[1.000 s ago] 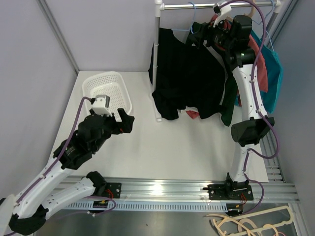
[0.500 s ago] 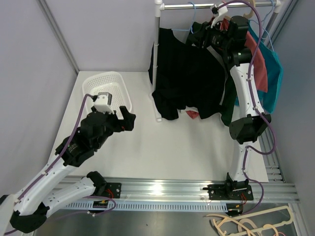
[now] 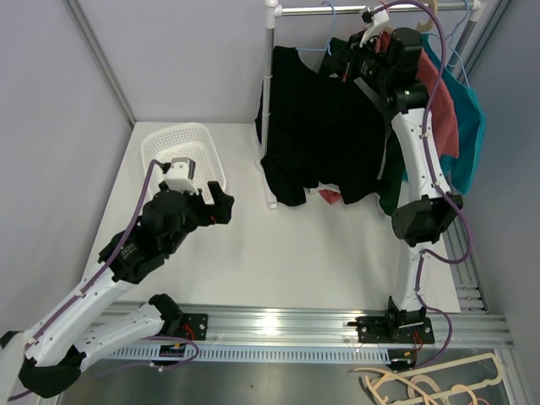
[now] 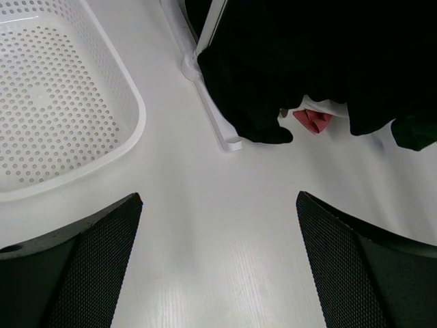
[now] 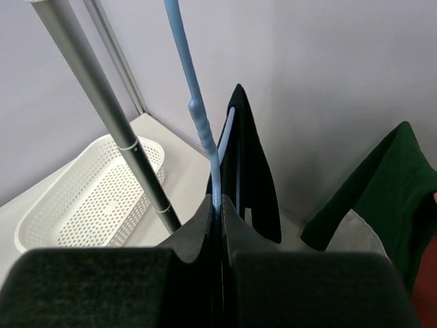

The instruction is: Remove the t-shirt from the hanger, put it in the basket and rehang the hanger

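A black t-shirt [image 3: 325, 135] hangs on a light-blue hanger [image 3: 314, 51] from the rail at the back right. In the right wrist view the hanger's blue neck [image 5: 194, 102] runs down between my right gripper [image 5: 220, 203], which is shut on it, with the black t-shirt [image 5: 254, 171] just behind. From above, the right gripper [image 3: 346, 61] sits at the shirt's collar. My left gripper [image 3: 221, 202] hovers open over the table beside the basket, holding nothing. In the left wrist view the left gripper [image 4: 218, 201] is wide apart, and the t-shirt's hem [image 4: 307, 61] hangs ahead.
A white perforated basket [image 3: 216, 160] stands at the back left of the table. The rack's upright pole [image 3: 269, 101] and top rail [image 3: 337, 10] carry more garments: red [image 3: 445, 105], teal [image 3: 470, 126], dark green [image 3: 392, 186]. Loose hangers [image 3: 430, 384] lie in front of the arm bases.
My right gripper has moved in slightly and closed on the blue hanger's neck. The left arm has stayed in place, still open.
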Robot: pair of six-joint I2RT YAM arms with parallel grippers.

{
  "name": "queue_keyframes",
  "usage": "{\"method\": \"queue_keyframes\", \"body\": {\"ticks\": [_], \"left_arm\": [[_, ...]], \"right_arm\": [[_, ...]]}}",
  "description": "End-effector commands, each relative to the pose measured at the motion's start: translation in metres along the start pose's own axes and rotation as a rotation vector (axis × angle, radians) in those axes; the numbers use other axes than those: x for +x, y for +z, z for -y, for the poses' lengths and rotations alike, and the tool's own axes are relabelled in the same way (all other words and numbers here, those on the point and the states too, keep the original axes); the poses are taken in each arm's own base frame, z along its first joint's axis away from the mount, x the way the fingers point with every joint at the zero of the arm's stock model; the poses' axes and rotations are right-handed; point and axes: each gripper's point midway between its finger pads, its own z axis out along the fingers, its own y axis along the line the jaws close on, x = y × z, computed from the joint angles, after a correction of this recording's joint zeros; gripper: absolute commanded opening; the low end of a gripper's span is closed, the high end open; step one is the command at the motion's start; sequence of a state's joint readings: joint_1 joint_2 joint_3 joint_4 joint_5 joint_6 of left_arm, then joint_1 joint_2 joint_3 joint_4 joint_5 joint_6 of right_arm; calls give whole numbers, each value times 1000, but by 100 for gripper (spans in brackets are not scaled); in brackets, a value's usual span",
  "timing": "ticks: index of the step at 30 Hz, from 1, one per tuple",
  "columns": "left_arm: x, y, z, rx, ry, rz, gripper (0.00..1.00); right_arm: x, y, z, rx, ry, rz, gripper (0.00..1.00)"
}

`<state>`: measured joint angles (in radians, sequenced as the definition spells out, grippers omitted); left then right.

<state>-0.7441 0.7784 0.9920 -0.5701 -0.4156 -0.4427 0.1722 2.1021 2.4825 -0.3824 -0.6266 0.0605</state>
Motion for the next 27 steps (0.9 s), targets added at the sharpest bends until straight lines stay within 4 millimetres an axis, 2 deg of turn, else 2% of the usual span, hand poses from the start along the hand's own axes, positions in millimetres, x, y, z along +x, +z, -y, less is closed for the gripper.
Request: {"method": "queue_keyframes", "body": {"ticks": [1, 7, 17, 20, 21, 22, 23, 24, 25, 26, 27], "left_arm": [[-17, -3, 5, 14, -4, 41, 99], [-16, -2, 6, 15, -3, 36, 100], [-22, -10, 12, 63, -9, 54, 99], [-23, -11, 16, 85, 1, 54, 100], [-24, -11, 17, 90, -1, 58, 100], [-24, -12, 19, 103, 0, 58, 99], [-21, -11, 20, 106, 5, 58, 98], [-30, -16, 24, 130, -9, 103, 98], [-33, -20, 31, 165, -7, 128, 98], [-31, -21, 32, 178, 4, 145, 98], [-34, -24, 38, 207, 5, 165, 98]], "right_arm": [[-70, -16, -20, 39, -101, 172, 0], [-105, -30, -40, 54, -165, 250, 0], [-128, -49, -53, 96, -171, 287, 0], [-122, -53, -48, 150, -156, 259, 0], [-127, -61, -51, 175, -153, 266, 0], [-111, -60, -39, 231, -122, 230, 0], [-107, -62, -41, 255, -108, 225, 0], [-102, -64, -40, 286, -93, 221, 0], [-118, -80, -50, 312, -99, 271, 0], [-96, -76, -42, 383, -69, 236, 0], [-97, -82, -43, 423, -55, 246, 0]]}}
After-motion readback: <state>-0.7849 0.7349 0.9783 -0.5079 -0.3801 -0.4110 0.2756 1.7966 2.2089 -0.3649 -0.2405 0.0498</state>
